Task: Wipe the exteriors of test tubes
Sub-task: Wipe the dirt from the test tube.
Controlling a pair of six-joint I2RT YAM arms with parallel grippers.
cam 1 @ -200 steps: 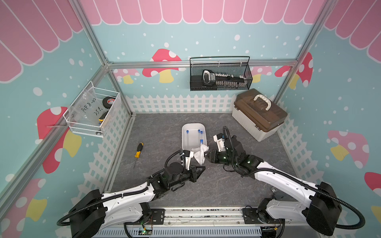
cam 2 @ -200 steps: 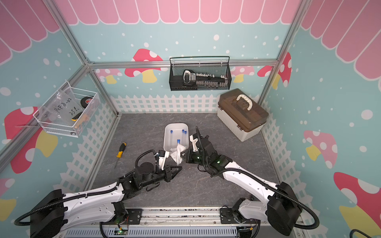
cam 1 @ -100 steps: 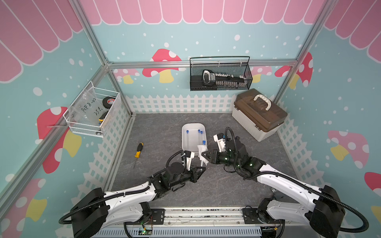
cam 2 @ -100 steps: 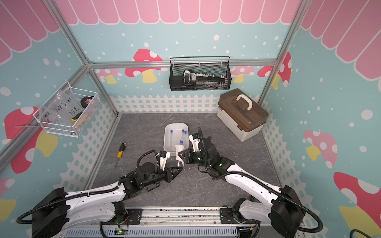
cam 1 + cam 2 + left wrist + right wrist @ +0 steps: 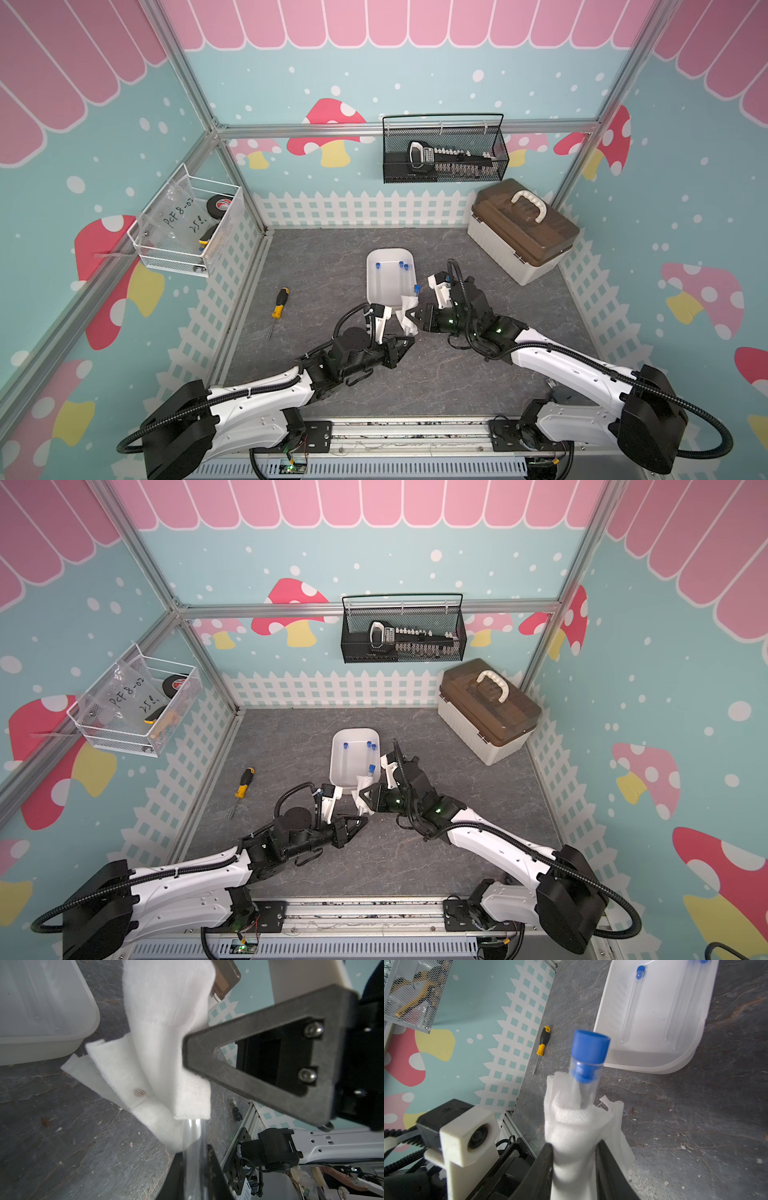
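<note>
Slate-grey desk (image 5: 316, 270) inside a booth papered with mushrooms, seen in both top views; a white tray (image 5: 390, 252) sits mid-desk with three test tubes (image 5: 377, 266) lying in it, blue caps at the far end; a screwdriver (image 5: 279, 301) lies well to the left. Just near of the tray the arms meet: left tool (image 5: 407, 340) and right tool (image 5: 411, 319) with a white cloth (image 5: 404, 309) between them; the fourth test tube (image 5: 417, 287) rises out of the cloth, its cap by the tray's near right corner.

Left wrist view: the left tool's jaws are closed on the bare, clear lower end of that test tube (image 5: 194, 1147); the cloth (image 5: 166, 1043) hangs just above the grip.

Right wrist view: the right tool (image 5: 574, 1147) is pinched on the cloth (image 5: 571, 1126), which wraps the tube below its cap.

The tube looks light, stiff, smooth and breakable; bare glass probably slips in hard jaws, so I would grip it gently near the closed end; the cloth hand should squeeze lightly and slide along the axis, since side load could snap the tube or lever it free.
</note>
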